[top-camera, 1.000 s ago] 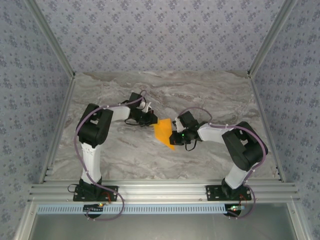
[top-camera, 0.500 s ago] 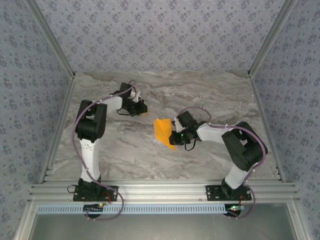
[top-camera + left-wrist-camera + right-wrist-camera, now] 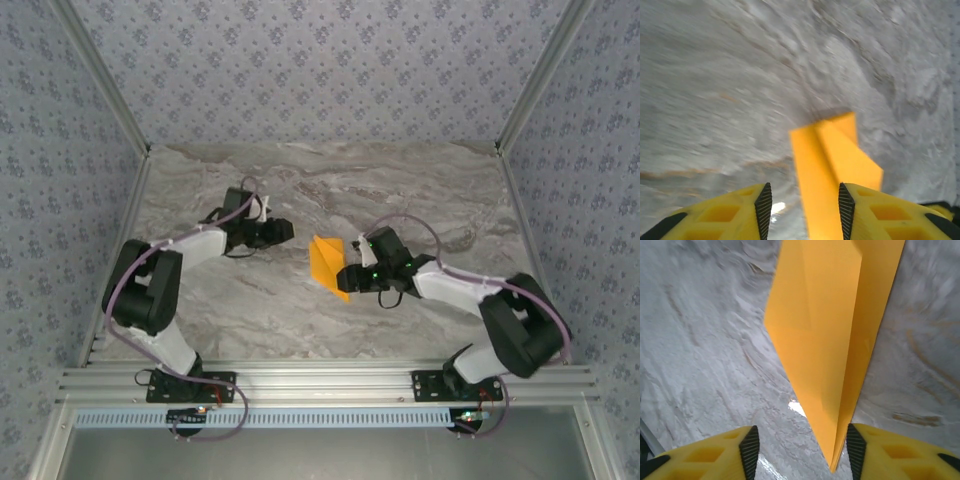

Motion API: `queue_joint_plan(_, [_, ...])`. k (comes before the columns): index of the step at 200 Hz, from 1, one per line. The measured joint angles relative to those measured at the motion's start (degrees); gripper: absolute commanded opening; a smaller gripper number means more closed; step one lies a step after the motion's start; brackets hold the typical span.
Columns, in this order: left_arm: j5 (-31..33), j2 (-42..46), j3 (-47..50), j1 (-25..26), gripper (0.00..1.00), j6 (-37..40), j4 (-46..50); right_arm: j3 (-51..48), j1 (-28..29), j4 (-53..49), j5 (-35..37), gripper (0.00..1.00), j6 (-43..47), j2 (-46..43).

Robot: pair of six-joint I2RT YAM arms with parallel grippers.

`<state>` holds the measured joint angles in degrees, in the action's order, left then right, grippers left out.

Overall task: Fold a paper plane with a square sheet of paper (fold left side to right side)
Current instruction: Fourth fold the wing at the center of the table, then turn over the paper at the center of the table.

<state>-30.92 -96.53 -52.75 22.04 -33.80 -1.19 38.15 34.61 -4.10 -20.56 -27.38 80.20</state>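
Note:
The paper plane [image 3: 327, 265] lies on the marble table [image 3: 300, 180] as a narrow orange-yellow dart with straight creases, its point toward the near side. My left gripper [image 3: 284, 231] hovers a short way left of it, open. In the left wrist view the paper plane [image 3: 832, 165] runs up between the open left gripper [image 3: 805, 202], closer to the right pad [image 3: 846, 210]. My right gripper [image 3: 352, 273] sits at the plane's right edge, open. In the right wrist view the paper plane's [image 3: 825, 335] pointed tip reaches between the open right gripper [image 3: 803, 449], close to the right pad [image 3: 856, 452].
Aluminium rails [image 3: 320, 382] border the near edge and slanted posts [image 3: 118, 130] frame the sides. Patterned walls close off the back. Bare marble spreads behind and in front of the plane.
Both grippers have gone from shut to open. The left arm drew back leftward off the paper, and its elbow swung out to the left. The right arm let go and shifted slightly right.

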Motion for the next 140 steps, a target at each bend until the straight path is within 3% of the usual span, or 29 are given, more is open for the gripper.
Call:
queue_joint_plan(48, [0.6, -4.4, 0.6, 9.1, 0.43, -5.3, -6.2, -4.6, -0.5, -1.2, 6.0, 0.7, 1.6, -15.8])
queue_joint_plan(90, [1.7, -11.3, -4.0, 10.0, 0.44, -6.4, -6.6, -7.8, -1.0, -4.7, 9.8, 0.73, 1.9, -26.2])
queue_joint_plan(140, [2.5, -13.8, -7.6, 10.0, 0.44, -6.4, -6.4, -9.9, -2.4, -7.8, 11.0, 0.73, 1.9, -29.5])
